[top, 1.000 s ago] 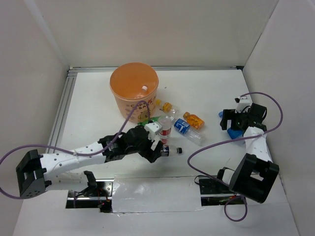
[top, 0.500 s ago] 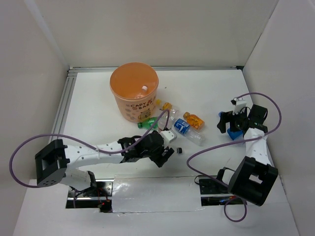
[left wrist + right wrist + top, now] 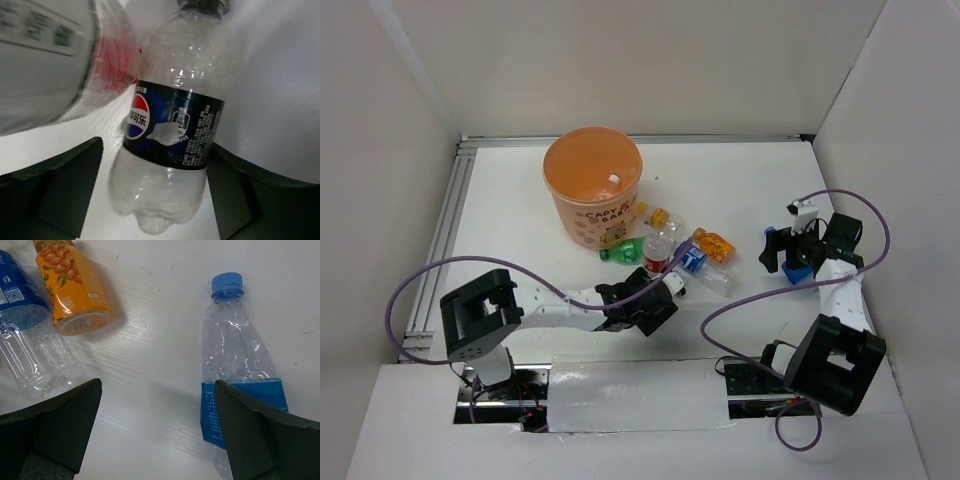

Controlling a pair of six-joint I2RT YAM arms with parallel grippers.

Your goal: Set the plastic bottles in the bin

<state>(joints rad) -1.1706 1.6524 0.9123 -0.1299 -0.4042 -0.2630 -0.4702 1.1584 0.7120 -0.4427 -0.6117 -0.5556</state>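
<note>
The bin, a round orange bucket, stands at the back left. Bottles lie in a cluster to its right: green, red-labelled and upright, blue-labelled, orange, small amber. My left gripper is low at the cluster's near edge. In its wrist view it stands open around a clear bottle with a black-and-blue label, with a gap at the left finger. My right gripper is open over bare table, beside a blue-capped bottle.
White walls close in the table on three sides. A metal rail runs along the left edge. Purple cables loop over both arms. In the right wrist view the orange bottle and a blue-labelled clear bottle lie to the left.
My left arm has folded in towards the middle, with its gripper now lower and nearer the bottle cluster. Its jaws narrowed slightly. The right gripper has shifted slightly left.
</note>
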